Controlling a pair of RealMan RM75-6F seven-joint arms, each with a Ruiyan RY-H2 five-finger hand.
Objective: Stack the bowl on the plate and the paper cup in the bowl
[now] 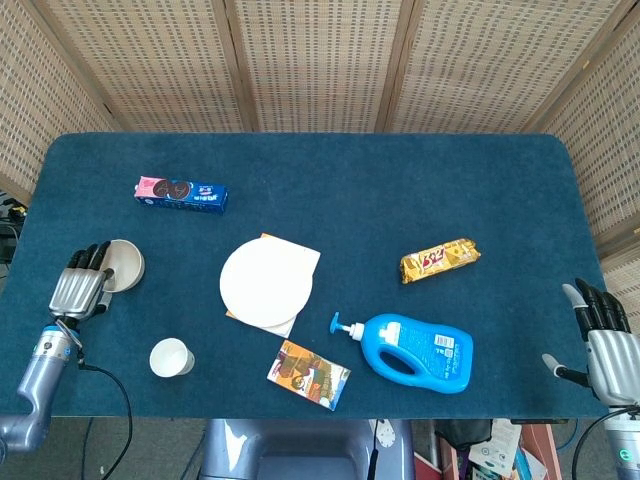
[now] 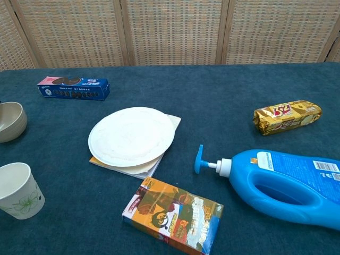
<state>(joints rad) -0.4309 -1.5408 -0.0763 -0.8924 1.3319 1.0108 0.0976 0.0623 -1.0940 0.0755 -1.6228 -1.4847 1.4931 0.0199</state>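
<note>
The beige bowl (image 1: 126, 263) sits at the table's left side, tilted, and shows at the left edge of the chest view as bowl (image 2: 10, 121). My left hand (image 1: 82, 285) has its fingers over the bowl's left rim and grips it. The white paper cup (image 1: 171, 357) stands upright in front of the bowl, also seen as cup (image 2: 19, 190). The white plate (image 1: 266, 283) lies mid-table on a cream pad, plate (image 2: 132, 136) in the chest view. My right hand (image 1: 603, 335) hovers off the table's right front corner, fingers apart, holding nothing.
A blue cookie box (image 1: 181, 193) lies behind the bowl. A blue pump bottle (image 1: 415, 350) lies on its side to the right of the plate, and a small colourful box (image 1: 309, 375) sits in front of the plate. A gold snack pack (image 1: 440, 259) lies further right.
</note>
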